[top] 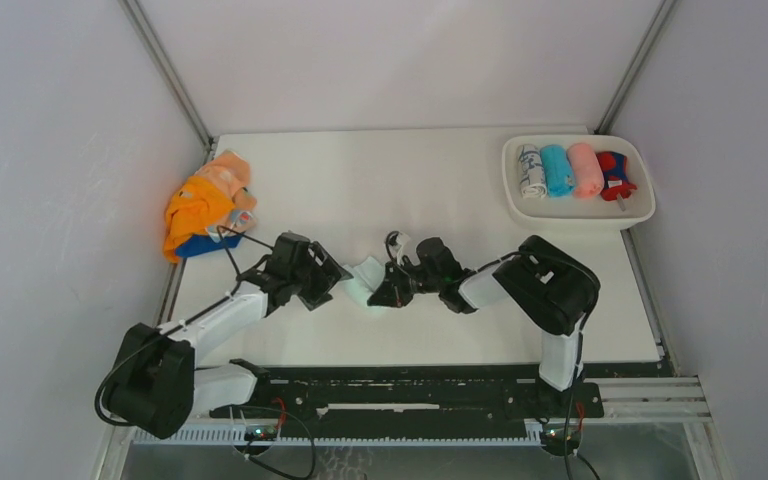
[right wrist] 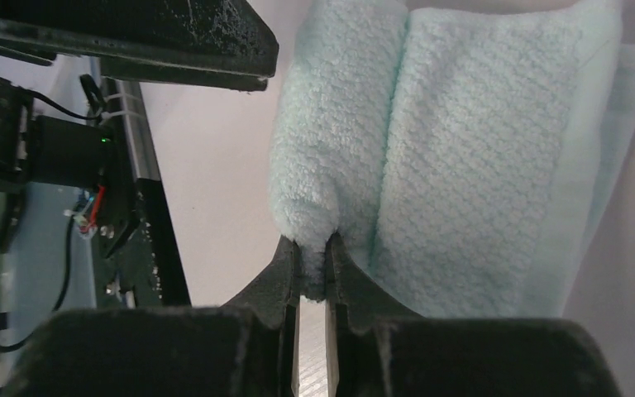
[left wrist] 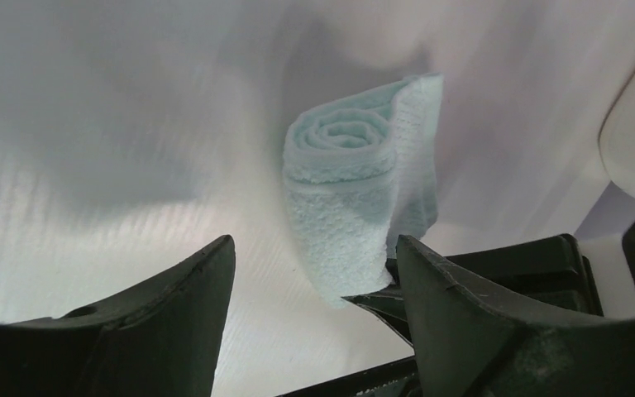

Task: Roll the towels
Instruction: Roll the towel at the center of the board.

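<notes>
At mid-table, right jaws pinch the mint towel by its edge; left jaws gape alongside.

Seen from behind the arm bases, a rolled pale mint terry-cloth towel lies near the middle of the white rectangular table. It sits just ahead of the spread fingers of the black two-finger left gripper on its left, and one fold is pinched in the black two-finger right gripper on its right. At the far left edge is a heap: a bright orange cloth towel on a dark blue cloth towel, with a peach cloth towel behind. In the far right corner a white oval plastic tray holds, left to right, a white printed rolled towel, a turquoise rolled towel, a pink rolled towel and a blue-and-red rolled towel.
</notes>
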Motion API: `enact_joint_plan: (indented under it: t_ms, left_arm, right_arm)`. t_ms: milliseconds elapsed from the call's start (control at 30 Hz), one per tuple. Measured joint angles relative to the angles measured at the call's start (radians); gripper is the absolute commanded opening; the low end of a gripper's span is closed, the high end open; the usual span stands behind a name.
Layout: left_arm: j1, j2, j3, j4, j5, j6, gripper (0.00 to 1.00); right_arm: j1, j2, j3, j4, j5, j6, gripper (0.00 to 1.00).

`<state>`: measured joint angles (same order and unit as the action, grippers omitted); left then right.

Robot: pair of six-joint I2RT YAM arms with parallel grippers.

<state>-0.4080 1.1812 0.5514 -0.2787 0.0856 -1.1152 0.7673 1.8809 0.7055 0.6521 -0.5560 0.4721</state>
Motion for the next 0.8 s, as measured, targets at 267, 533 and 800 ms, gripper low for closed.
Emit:
enact_joint_plan:
  t_ms: [267, 533, 800]
  left_arm:
    - [-0.006, 0.084, -0.011, 0.147, 0.031, -0.039, 0.72]
    - [-0.006, 0.127, -0.027, 0.234, 0.032, -0.082, 0.68]
    - [-0.007, 0.240, -0.024, 0.322, 0.058, -0.101, 0.53]
  right_arm:
    - [-0.090, 0.085, 0.000, 0.102, -0.138, 0.148, 0.00]
    - [-0.146, 0.133, 0.005, 0.145, -0.209, 0.237, 0.00]
    - [-0.154, 0.144, 0.017, 0.142, -0.232, 0.251, 0.02]
